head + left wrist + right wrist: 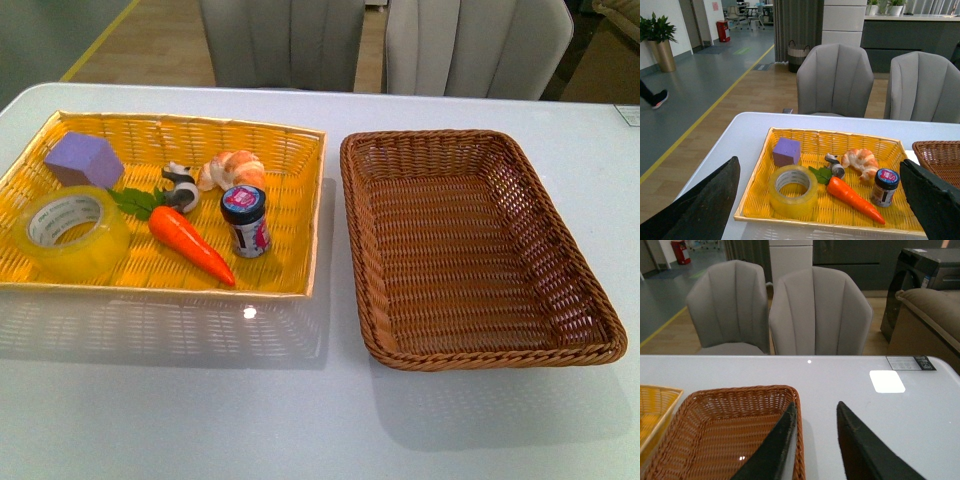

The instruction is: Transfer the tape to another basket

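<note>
The yellow tape roll (70, 232) lies flat in the near left corner of the bright yellow basket (290, 145). It also shows in the left wrist view (793, 191). The dark brown wicker basket (560, 250) stands empty to the right; its rim shows in the left wrist view (935, 150) and the right wrist view (740, 395). Neither gripper shows in the front view. My left gripper (820, 175) is open, held back from the yellow basket, with the tape between its fingers in its view. My right gripper (815, 410) is slightly open, closing and empty, above the brown basket's right rim.
The yellow basket also holds a purple block (83, 159), a carrot (190, 245), a small dark jar (245, 220), a croissant (235, 170) and a small black-and-white ring toy (182, 185). Two grey chairs (285, 40) stand behind the white table (300, 420).
</note>
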